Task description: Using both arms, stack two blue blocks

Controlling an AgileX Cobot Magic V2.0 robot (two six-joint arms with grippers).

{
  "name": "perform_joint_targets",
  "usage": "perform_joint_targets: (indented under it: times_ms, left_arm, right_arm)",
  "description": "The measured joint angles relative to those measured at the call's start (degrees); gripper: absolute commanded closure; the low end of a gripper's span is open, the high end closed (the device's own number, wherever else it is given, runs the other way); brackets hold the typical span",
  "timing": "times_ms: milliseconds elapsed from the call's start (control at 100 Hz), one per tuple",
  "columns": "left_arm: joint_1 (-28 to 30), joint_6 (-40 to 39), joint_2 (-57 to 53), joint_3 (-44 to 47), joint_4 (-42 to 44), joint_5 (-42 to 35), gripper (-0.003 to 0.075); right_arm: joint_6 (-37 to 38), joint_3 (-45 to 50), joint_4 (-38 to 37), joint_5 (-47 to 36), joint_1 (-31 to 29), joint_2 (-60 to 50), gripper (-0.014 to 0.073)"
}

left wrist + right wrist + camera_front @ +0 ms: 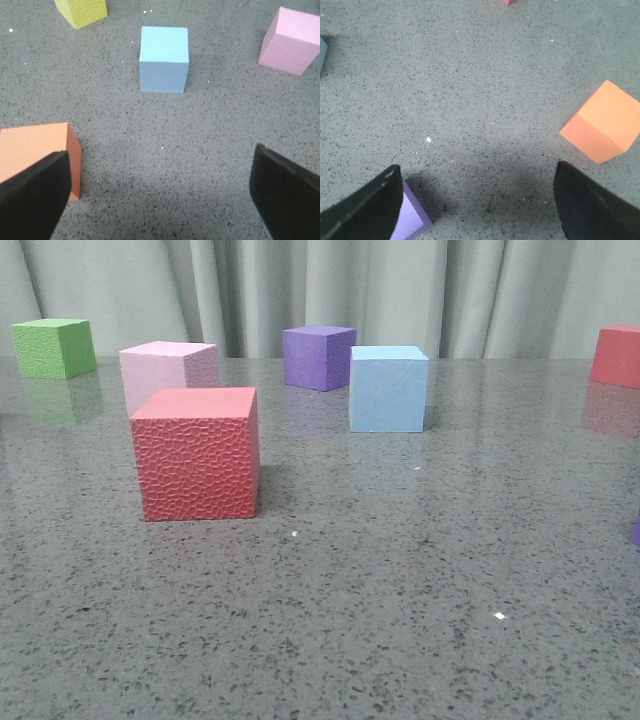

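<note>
A pale blue block [388,388] stands on the grey table toward the back, right of centre. In the left wrist view a pale blue block [164,59] sits straight ahead of my left gripper [160,195], well beyond the fingertips. That gripper is open, with only bare table between its black fingers [32,197]. My right gripper [477,205] is open too and holds nothing. A blue-grey corner [322,52] shows at the edge of the right wrist view, too little to name. Neither arm appears in the front view.
In front stand a red cube [197,453], a pink cube [168,375], a green cube [55,347], a purple cube [318,357] and another red cube [617,355]. An orange-red cube [37,152] sits partly hidden behind the left finger; a lilac cube [410,220] and an orange cube [602,122] flank the right gripper.
</note>
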Motion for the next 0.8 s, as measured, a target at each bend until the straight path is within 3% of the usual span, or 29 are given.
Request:
perform_joint_targets:
  times_ms: [260, 800]
  left_arm:
    - [0.0, 0.0, 6.24, -6.55, -0.79, -0.63, 0.003]
    - [0.0, 0.0, 38.37, -28.33, -0.85, -0.15, 0.003]
  right_arm:
    - [-0.11, 0.0, 0.0, -0.35, 0.0, 0.0, -0.0015]
    - [-0.11, 0.0, 0.0, -0.35, 0.0, 0.0, -0.0015]
